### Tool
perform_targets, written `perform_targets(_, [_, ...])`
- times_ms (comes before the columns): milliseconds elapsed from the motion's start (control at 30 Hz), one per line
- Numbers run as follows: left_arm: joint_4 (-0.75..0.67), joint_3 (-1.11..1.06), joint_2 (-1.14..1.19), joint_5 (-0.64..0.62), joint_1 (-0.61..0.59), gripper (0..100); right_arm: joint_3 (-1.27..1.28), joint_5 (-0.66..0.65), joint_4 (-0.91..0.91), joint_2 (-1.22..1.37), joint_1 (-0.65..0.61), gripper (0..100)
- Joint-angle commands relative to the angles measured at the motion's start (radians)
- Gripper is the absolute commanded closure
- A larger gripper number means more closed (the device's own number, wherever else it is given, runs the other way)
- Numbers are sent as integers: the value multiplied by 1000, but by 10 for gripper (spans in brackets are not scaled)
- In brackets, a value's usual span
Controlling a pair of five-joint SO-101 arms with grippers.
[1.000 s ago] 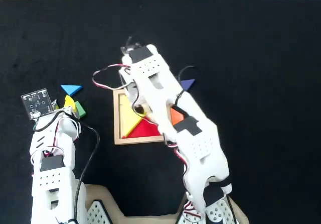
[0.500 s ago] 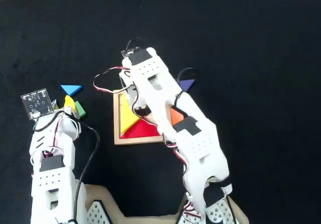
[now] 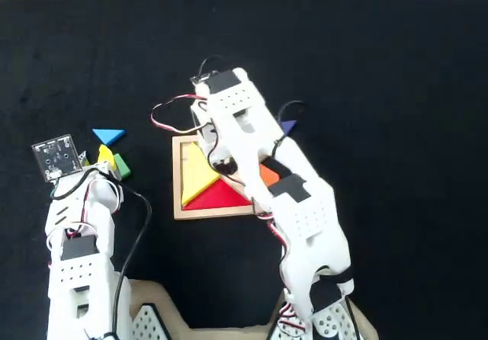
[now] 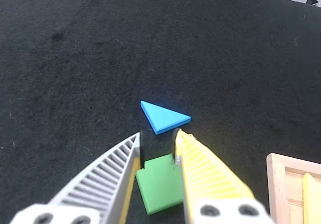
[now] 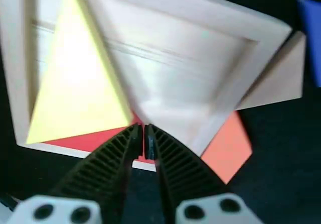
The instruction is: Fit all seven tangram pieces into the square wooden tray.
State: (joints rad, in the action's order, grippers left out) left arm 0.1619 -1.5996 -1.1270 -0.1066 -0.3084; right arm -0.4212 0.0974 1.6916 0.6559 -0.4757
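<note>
**Right pincer closed over tray; left pincer parted at green piece**

The right pincer [image 5: 144, 132] is seen w/ its fingers drawn together, tips almost touching, nothing gripped btw. them. It is held over the tray [image 5: 200, 12], just above the spot where the yellow triangle [image 5: 75, 83] and the red triangle [image 5: 85, 139] meet. Both triangles are laid inside the tray, edge to edge. The rest of the tray floor is bare wood. The orange piece [image 5: 228, 148] is placed outside, just beside the rim. The purple-blue piece [image 5: 311, 33] is found past a tray corner, on the bench [image 3: 381, 88].

The left pincer [image 4: 158, 138] is kept partly spread, w/ a narrow gap btw. its fingers. The green piece [image 4: 159, 186] is straddled by them; whether it is touched can't be told. The blue triangle [image 4: 163, 117] is laid just beyond the tips, apart from the green piece.

In the high view the tray is set approx. mid-bench w/ the right arm stretched across it. The green piece and blue triangle are grouped well to the tray's left, by the left arm.
</note>
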Motion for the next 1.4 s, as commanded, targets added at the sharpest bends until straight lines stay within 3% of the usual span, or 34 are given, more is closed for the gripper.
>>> perform_targets(0, [-25,33,-14,-11,8,877,-24,-17,2,-8,14,987])
perform_targets(367, [-25,33,-14,-11,8,877,-111,-17,-34,15,-57,987])
perform_targets(733, [-25,33,-14,12,10,877,-85,-25,74,13,38,987])
perform_targets(867, [-25,33,-14,12,10,877,4,-26,74,13,2,987])
perform_targets(1367, [-25,33,-14,12,10,877,-48,-63,-81,21,-54,987])
